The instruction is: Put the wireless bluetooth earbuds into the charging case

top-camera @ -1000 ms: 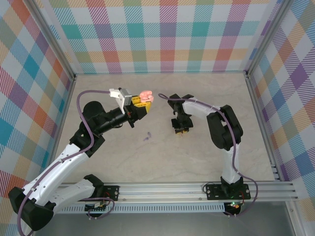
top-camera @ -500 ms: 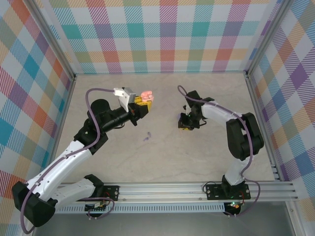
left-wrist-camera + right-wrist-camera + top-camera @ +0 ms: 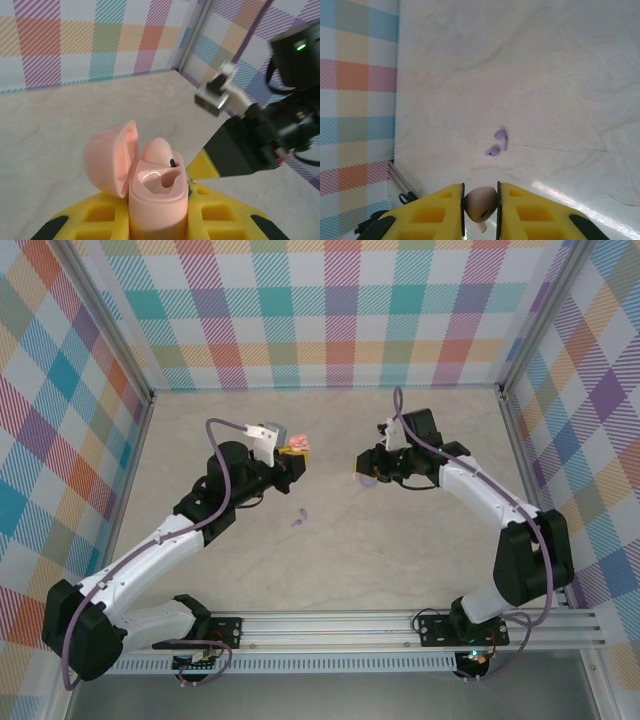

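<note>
**Left arm.** It is stretched from the near left corner of the desk (image 3: 350, 570) towards the middle, bent at the elbow, with the wrist turned to the right.

**Left gripper** (image 3: 289, 454). It is clenched on the pink charging case (image 3: 157, 197). The case is held upright between the yellow fingers (image 3: 95, 217), above the desk and left of centre. Its lid (image 3: 107, 162) is swung open to one side.

**Right arm.** It is raised from the near edge on the right and folded sharply at the elbow beside the right edge. The forearm is reached back towards the centre.

**Right gripper** (image 3: 481, 200). It is closed on the pink earbud (image 3: 481, 204), which is pinched between the two yellow fingers. The earbud is carried above the desk, right of centre. The gripper is turned towards the case and kept apart from it.

**Lilac earbud** (image 3: 298, 518). It is laid on the bare desk near the middle. It is placed between the two grippers and nearer the near edge than either, and is touched by nothing.
</note>
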Robot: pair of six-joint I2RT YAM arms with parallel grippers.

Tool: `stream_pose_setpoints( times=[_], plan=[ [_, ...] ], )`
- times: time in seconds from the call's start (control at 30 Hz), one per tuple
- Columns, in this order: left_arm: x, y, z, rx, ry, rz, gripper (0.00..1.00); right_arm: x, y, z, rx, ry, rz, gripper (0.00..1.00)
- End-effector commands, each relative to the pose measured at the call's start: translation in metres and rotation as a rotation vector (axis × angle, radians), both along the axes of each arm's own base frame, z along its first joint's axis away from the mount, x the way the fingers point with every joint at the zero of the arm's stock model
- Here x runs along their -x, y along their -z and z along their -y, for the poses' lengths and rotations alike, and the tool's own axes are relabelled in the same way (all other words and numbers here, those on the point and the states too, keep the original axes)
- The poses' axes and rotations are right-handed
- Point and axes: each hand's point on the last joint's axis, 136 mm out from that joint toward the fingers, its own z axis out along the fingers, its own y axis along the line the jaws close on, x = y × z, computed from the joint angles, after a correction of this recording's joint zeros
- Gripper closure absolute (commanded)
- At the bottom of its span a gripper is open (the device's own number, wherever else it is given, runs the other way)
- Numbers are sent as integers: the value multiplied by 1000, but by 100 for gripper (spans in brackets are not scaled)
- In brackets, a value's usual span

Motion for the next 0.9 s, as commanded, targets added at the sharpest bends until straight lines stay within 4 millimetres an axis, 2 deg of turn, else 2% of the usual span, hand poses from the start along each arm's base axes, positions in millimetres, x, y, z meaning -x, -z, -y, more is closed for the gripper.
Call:
stream_pose_setpoints(
  times=[0.0, 0.23, 0.43, 0.7, 0.87],
  plan=[
    [-2, -2, 6, 57, 1, -5, 79, 7, -39, -6, -87, -45, 99, 79],
    [1, 0, 22, 110, 83, -12, 79, 20, -100, -6, -164, -86, 270, 78],
    [11, -6, 36, 158, 189, -7, 79, 27, -143, -6, -216, -103, 382, 77],
    [30, -25, 48, 217, 326, 42, 79, 43, -192, -12, -251, -144, 553, 77],
    [40, -37, 52, 248, 388, 70, 79, 51, -209, -17, -261, -155, 623, 76]
  ],
)
